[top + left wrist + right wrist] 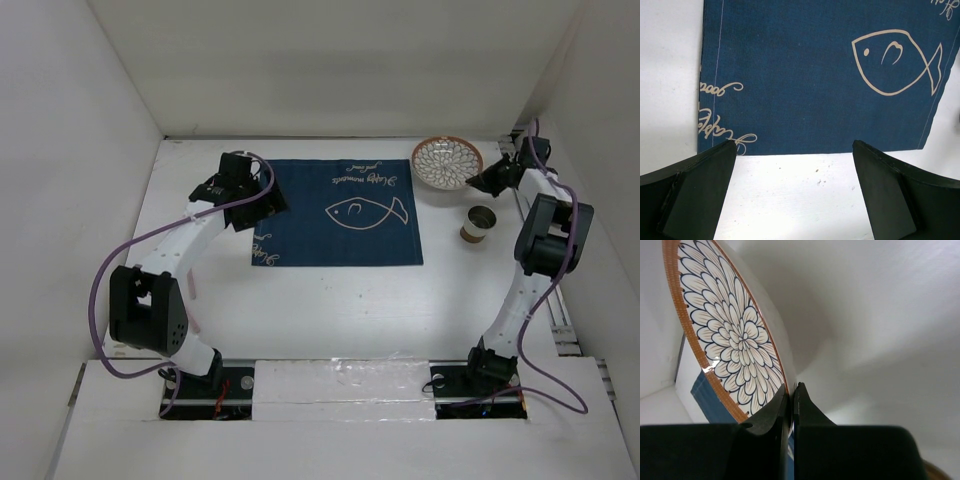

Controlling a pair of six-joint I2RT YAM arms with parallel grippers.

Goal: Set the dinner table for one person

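- Navy cloth, fish motif up: placemat [345, 213], flat, taken as landmark for everything below.
- White matte top beneath it: dinner table [330, 310], reaching out past the placemat on every side.
- Off the placemat's far right corner, just beside it: patterned dish [447, 161], petal design, brown rim.
- Pinched on that rim, on the side away from the placemat: right gripper [791, 390], jaws closed to a thin slit with the rim between them.
- At the placemat's left edge: left gripper [795, 147], jaws spread wide, holding nothing, bare table between the fingers.
- Just off the placemat's right edge, on the near side of the dish: small cup [479, 223], upright.
- Step in hand, as judged: bringing the dish onto the placemat. Grip made, carry not yet done.
- Next move, as judged: calls for a lift clear of the table, a carry left to the placemat's middle, then a level set-down. One-sided rim pinch, so likely to tip or slip; needs a path wide of the cup.
- Cannot tell whether the dish rests on the table or hangs raised. Looks steeply tilted in the right wrist view, possibly only the camera's angle.
- Dish cut off at the top of that view, underside contact hidden.
- Brown sliver at that view's lower right corner: possibly the cup, too little showing to say.
- Cup contents unreadable from above.
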